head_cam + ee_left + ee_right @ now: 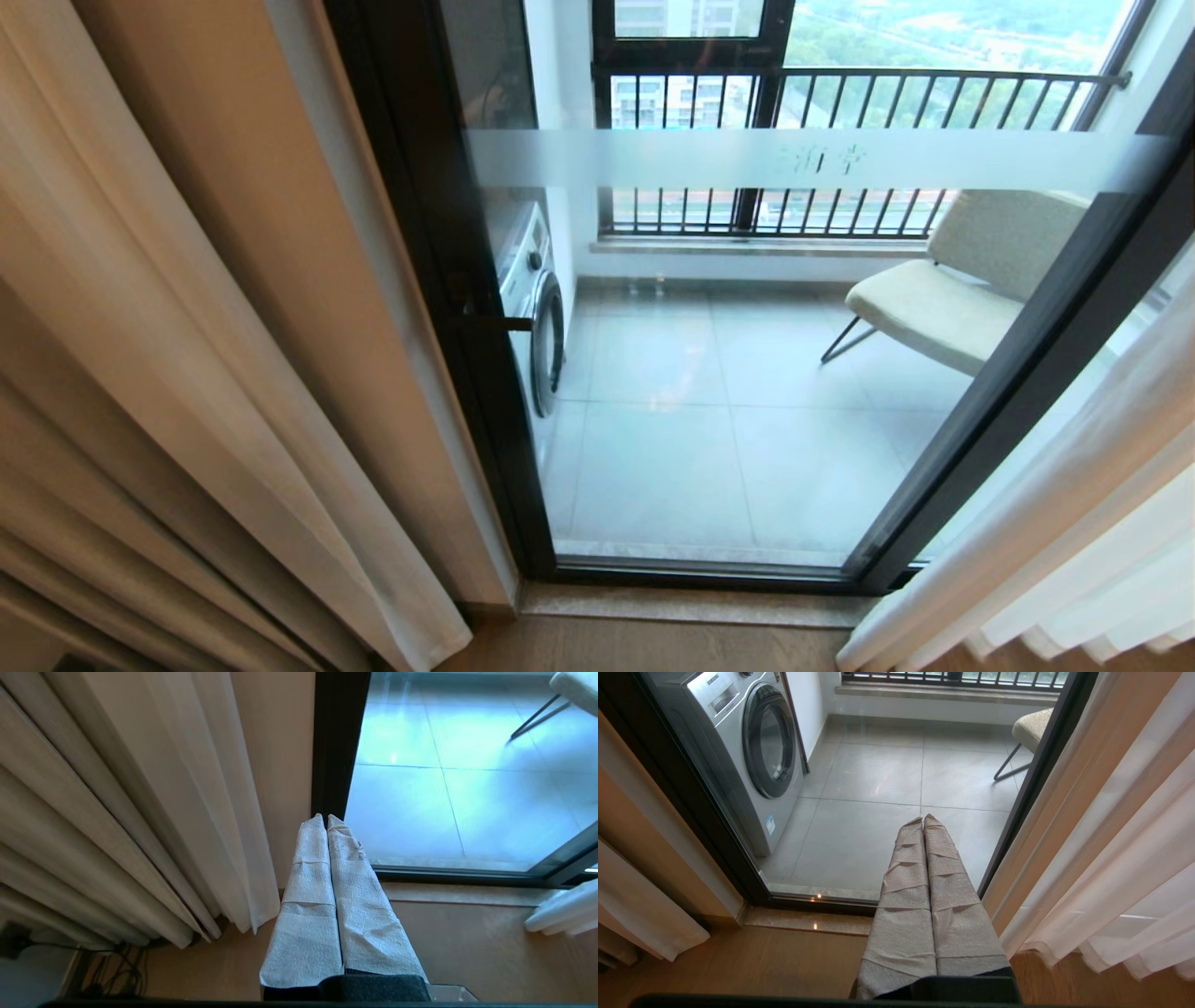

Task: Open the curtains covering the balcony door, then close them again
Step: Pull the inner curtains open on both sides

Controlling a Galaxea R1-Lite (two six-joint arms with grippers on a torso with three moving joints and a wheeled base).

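The curtains stand drawn apart. The left panel (pixel 140 392) of beige drape and white sheer hangs bunched at the left, and the right sheer panel (pixel 1074 523) is gathered at the right. Between them the balcony door (pixel 747 373) shows its glass, black frame and frosted band. Neither arm appears in the head view. My left gripper (pixel 326 817) is shut and empty, pointing at the door's black left frame beside the left curtain, not touching it. My right gripper (pixel 923 820) is shut and empty, pointing at the door's glass, with the right curtain (pixel 1111 858) beside it.
Behind the glass stand a washing machine (pixel 752 751), a beige chair (pixel 943 299) and a black-barred railing window (pixel 840 103). A stone sill (pixel 691 602) runs under the door. Dark cables (pixel 117 975) lie on the floor under the left curtain.
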